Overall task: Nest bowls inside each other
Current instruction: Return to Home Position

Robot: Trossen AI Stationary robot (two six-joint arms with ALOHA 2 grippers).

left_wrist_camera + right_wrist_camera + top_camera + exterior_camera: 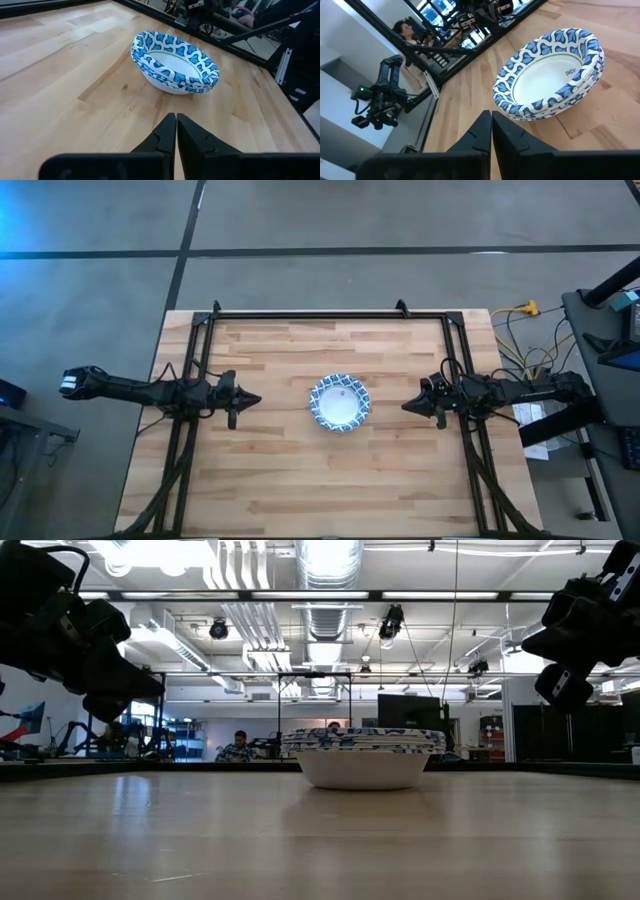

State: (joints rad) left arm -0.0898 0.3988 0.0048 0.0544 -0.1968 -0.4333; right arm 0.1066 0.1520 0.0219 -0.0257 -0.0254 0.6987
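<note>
Starting with the high view, the bowls (340, 402) are seen nested in one stack at the middle of the tabletop (300, 480). The left end effector (255, 400) is held over the tabletop to the stack's left, well apart from it and pointed at it. The right end effector (407, 407) is held on the opposite side, nearer the stack but not touching it.

In the low view, the stack is shown upright on the wood, its blue-and-white rims layered closely one above another; how many there are cannot be counted. A dark arm is seen raised off the tabletop at each edge of the picture. A seated person (238, 747) is visible in the room behind.

In the left wrist view, the fingers (167, 132) are seen pressed together with nothing between them, and the stack lies ahead of them on the wood.

In the right wrist view, the fingers (482, 132) are likewise closed on nothing, and the stack sits just ahead, its white inside shown. Another person (405, 30) is seen beyond the tabletop's edge.
</note>
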